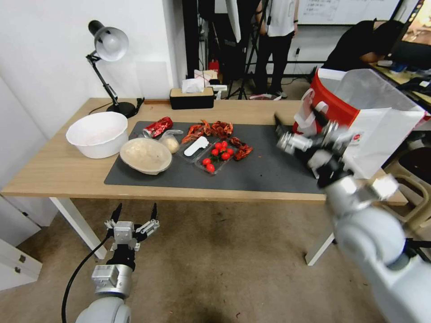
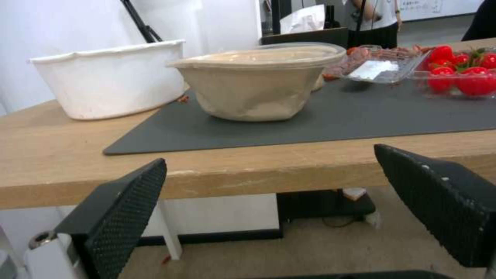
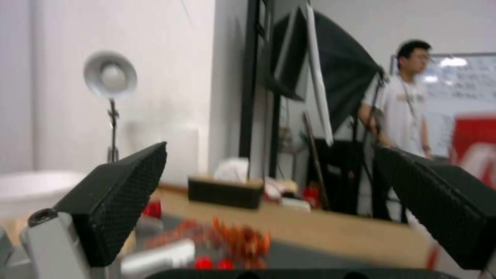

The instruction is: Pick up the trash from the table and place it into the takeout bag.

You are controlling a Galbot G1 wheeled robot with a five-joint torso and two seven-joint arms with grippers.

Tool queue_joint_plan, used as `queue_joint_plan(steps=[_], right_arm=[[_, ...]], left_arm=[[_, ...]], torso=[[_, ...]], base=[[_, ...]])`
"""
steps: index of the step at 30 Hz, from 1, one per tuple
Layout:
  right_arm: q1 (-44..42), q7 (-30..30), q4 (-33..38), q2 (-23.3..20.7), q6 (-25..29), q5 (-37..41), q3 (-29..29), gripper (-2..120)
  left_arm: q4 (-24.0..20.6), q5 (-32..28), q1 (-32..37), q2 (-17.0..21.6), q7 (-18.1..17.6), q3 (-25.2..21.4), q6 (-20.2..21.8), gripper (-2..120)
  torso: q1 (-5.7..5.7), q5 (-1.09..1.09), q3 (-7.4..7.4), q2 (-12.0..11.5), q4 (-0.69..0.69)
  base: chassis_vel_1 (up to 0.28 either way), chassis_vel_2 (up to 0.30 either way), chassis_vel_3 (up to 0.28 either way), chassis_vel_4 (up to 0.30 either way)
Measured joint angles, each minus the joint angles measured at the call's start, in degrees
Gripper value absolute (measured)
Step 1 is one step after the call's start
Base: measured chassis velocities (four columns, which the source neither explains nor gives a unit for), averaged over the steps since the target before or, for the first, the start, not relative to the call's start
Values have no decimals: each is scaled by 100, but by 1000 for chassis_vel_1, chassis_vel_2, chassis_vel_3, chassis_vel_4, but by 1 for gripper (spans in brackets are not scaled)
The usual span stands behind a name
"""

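Dark grey mat (image 1: 265,170) covers most of the table (image 1: 54,170), and the trash sits bunched at its 9 o'clock end: beige lidded bowl (image 1: 146,155) nearest the front edge, crushed red can (image 1: 158,126) behind it at 12, clear bag with a pale lump (image 1: 170,142) just beside the bowl at 2. Likely grouped there so either arm reaches them from the front.

Takeout bag (image 1: 381,130) stands at the table's 3 o'clock end, mouth up and open, tipped a little — it overhangs the corner, so a nudge could push it off.

Right gripper (image 1: 287,130) is up over the mat just beside the bag, at its 9 o'clock, jaws spread, nothing between them. Open mat lies between it and the trash — good room for a sweep toward 9.

Left gripper (image 1: 134,214) hangs short of the front table edge, in front of the bowl, fingers (image 2: 124,205) parted and empty. From its wrist view the bowl (image 2: 258,83) sits near the mat's front edge. The tabletop edge lies about level with the fingers; I judge it must rise clear before reaching in. A white basin (image 1: 98,133) crowds the bowl at 10.
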Motion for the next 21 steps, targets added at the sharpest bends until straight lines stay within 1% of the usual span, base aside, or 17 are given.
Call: queue_joint_plan(steps=[1,2,3,4,6,7,9,10,11,14,15,18,21], right_arm=[[-213,12,44,70,48,-236,-34,100],[-213,12,44,70,48,-236,-34,100],[-423,62,74,150,89,-469,-71,100],[-779,177,98,305,183,-864,-147,100],[-1155,295,91,487,312,-1247,-218,100],[-1155,295,91,487,312,-1247,-218,100],[-1655,495,-15,703,536,-1745,-312,100],[-1771,566,-52,761,588,-1868,-330,100],[-1771,566,-52,761,588,-1868,-330,100],[-2267,954,-267,995,817,-2257,-424,100],[-2267,954,-267,995,817,-2257,-424,100],[-2631,1218,-565,1177,1130,-2438,-459,100],[-2708,1336,-732,1244,1243,-2440,-418,100]], left_arm=[[0,0,0,5,0,0,0,100],[0,0,0,5,0,0,0,100],[0,-1,0,11,0,-1,0,100],[0,-2,-1,21,0,-4,-1,100],[0,-7,-2,32,0,-10,-2,100],[0,-7,-2,32,0,-10,-2,100],[-2,-21,-5,48,-1,-16,-3,100],[-3,-25,-8,51,-2,-19,-4,100],[-3,-25,-8,51,-2,-19,-4,100],[-6,-46,-17,69,-5,-21,-5,100],[-6,-46,-17,69,-5,-21,-5,100],[-10,-64,-30,100,-7,-19,-5,100],[-12,-67,-30,119,-8,-13,-5,100]], torso=[[0,2,0,0,0],[0,2,0,0,0],[0,2,0,0,0],[-1,2,0,0,0],[0,1,0,0,0],[0,1,0,0,0],[-1,2,0,0,-1],[0,1,0,0,-1],[0,1,0,0,-1],[0,1,0,0,-1],[0,1,0,0,-1],[-1,1,0,0,0],[-1,1,1,0,0]], base=[[0,0,0,0],[0,0,0,0],[0,0,0,0],[0,0,0,0],[0,0,0,0],[0,0,0,0],[0,0,0,0],[0,0,0,0],[0,0,0,0],[0,0,0,0],[0,0,0,0],[0,0,0,0],[0,0,0,0]])
